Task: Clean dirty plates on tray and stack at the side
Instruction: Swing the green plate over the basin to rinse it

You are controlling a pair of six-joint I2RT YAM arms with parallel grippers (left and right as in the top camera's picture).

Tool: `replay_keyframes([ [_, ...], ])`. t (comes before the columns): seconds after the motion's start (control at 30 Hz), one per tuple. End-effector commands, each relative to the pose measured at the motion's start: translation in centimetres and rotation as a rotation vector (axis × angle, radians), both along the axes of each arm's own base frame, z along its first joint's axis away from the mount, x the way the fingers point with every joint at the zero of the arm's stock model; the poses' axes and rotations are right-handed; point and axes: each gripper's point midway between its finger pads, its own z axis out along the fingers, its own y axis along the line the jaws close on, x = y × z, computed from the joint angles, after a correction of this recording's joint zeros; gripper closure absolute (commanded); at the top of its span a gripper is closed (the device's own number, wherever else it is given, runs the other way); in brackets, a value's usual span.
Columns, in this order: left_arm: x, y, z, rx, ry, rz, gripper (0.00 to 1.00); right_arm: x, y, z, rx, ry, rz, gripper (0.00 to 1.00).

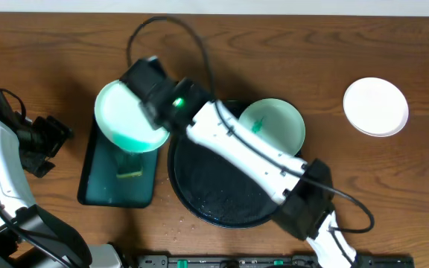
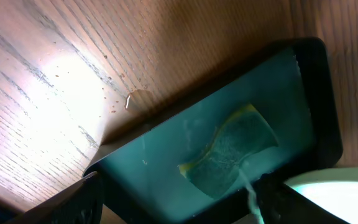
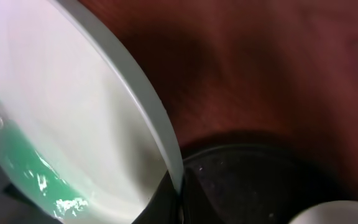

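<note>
**Mint plate clamped over teal tray**

1. Mint plate (image 1: 121, 112): tilted, green liquid pooled at its low edge. Its rim is clamped in the right claw (image 1: 155, 117), above the teal tray (image 1: 99, 186), which holds a sponge (image 2: 232, 152).
2. Second mint plate (image 1: 274, 125): green-smeared, at the black tray's (image 1: 214, 193) far-right edge.
3. White plate (image 1: 376, 106): on the wooden surface (image 1: 348, 45), well apart.
4. Left claw (image 1: 54, 141): fingers apart, holding nothing.

A plate (image 1: 274, 125) rests on the round tray's (image 1: 207, 186) far rim. The rectangular tray (image 1: 99, 190), holding a sponge (image 2: 232, 152), lies left; a second plate (image 1: 376, 106) well right.
</note>
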Motion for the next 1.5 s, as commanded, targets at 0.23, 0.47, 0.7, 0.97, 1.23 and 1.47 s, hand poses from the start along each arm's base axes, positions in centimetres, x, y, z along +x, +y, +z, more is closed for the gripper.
replay_keyframes([
  [0.23, 0.2, 0.1, 0.5, 0.002, -0.012, 0.007, 0.21, -1.3, 1.8, 8.2, -0.385, -0.583, 0.043, 0.99],
  [0.47, 0.2, 0.1, 0.5, 0.0, -0.01, 0.007, 0.21, -2.7, 2.6, 12.0, -0.512, -0.764, 0.021, 0.99],
  [0.7, 0.2, 0.1, 0.5, 0.0, -0.01, 0.007, 0.21, -2.7, 2.1, 13.3, -0.537, -0.81, -0.034, 0.99],
  [0.97, 0.2, 0.1, 0.5, 0.0, -0.01, 0.007, 0.21, -2.8, 2.0, 13.9, -0.556, -0.829, -0.048, 0.99],
  [1.23, 0.2, 0.1, 0.5, 0.0, -0.01, 0.007, 0.21, -2.8, 1.9, 14.0, -0.559, -0.833, -0.057, 0.99],
  [1.47, 0.2, 0.1, 0.5, 0.0, -0.011, 0.007, 0.21, -2.8, 1.9, 14.0, -0.556, -0.834, -0.058, 0.99],
])
